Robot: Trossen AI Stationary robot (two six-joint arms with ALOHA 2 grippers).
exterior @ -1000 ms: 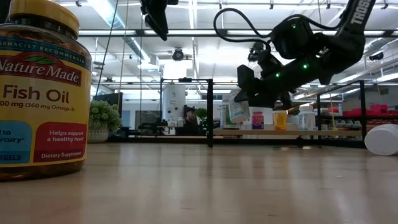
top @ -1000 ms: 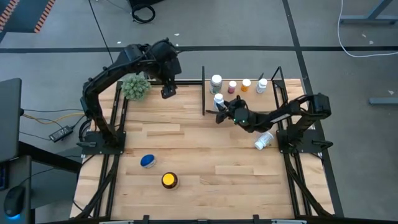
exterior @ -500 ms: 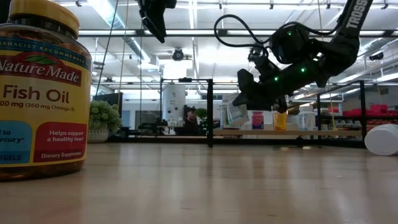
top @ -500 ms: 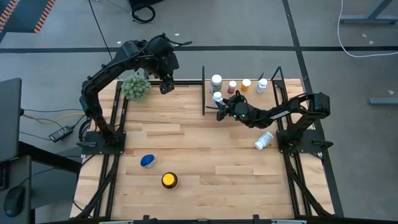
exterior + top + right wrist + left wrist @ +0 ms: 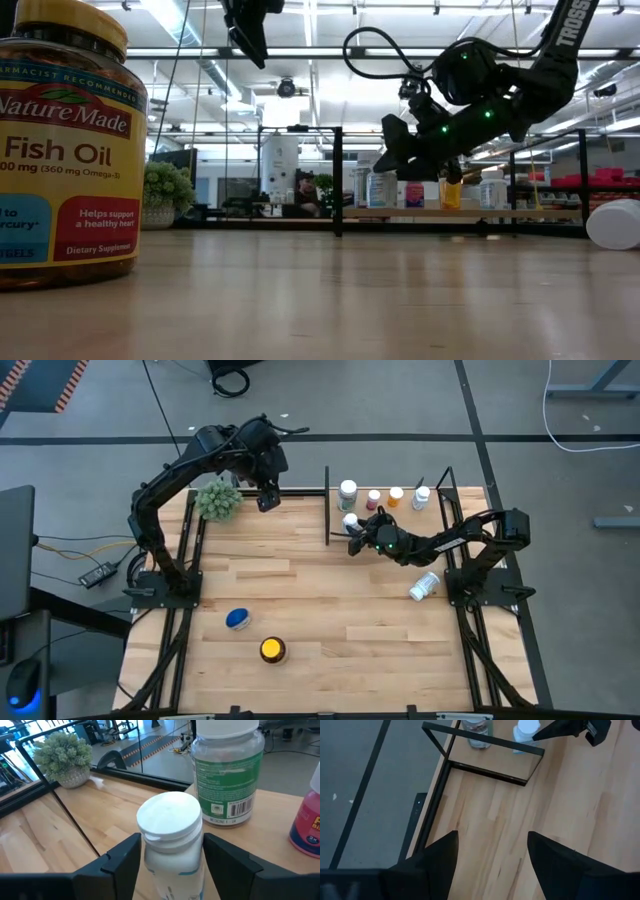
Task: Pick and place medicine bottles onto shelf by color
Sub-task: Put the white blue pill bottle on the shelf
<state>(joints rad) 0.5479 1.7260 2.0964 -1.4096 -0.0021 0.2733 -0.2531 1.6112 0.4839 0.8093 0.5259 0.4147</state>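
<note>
A white-capped medicine bottle (image 5: 172, 835) stands upright on the shelf (image 5: 400, 522), at its near left corner (image 5: 350, 520). My right gripper (image 5: 172, 865) reaches in level from the table's right side. It is open, with one finger close on each side of the bottle's body. More medicine bottles stand along the shelf's far edge: a green-labelled one (image 5: 347, 490), a pink one (image 5: 374, 498), an orange one (image 5: 396, 495) and a white one (image 5: 421, 495). My left gripper (image 5: 492, 865) hangs open and empty, high over the table's far left part (image 5: 266, 498). My right gripper has its fingers (image 5: 122, 860) level on both sides of the bottle's body below the cap (image 5: 150, 862). Whether they touch it I cannot tell. The bottle stands on the shelf board on its own base.
A white bottle lies on its side (image 5: 424, 585) by the right arm's base. A blue-lidded bottle (image 5: 237, 618) and a wide amber one with a yellow lid (image 5: 272, 650) stand near the front left. A green plant ball (image 5: 218, 500) sits at the far left. Black shelf posts (image 5: 328, 505) flank the gripper.
The white-capped bottle, tilted in my right gripper a second ago, now stands upright on the shelf board. The right gripper has turned slightly at the wrist while staying at the shelf's left end.
</note>
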